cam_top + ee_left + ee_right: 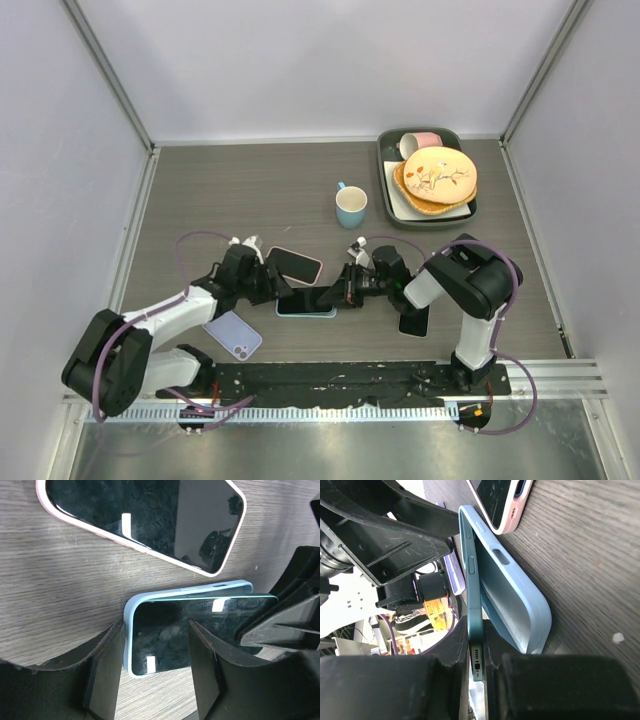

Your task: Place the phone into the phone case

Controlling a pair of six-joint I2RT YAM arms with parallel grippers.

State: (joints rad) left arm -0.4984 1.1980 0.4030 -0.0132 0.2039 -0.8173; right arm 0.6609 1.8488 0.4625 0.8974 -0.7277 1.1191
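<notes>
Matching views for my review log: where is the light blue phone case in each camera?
Top external: light blue phone case at centre, between the two arms.
Left wrist: case lower centre, lying flat.
Right wrist: case mid-frame, seen edge-on, running top to bottom.
Shared landmark: pink-cased phone just beside it.

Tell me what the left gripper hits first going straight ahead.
The blue case: its end sits between the fingers of the left gripper. Beyond it, likely the right gripper holding the phone.
</notes>
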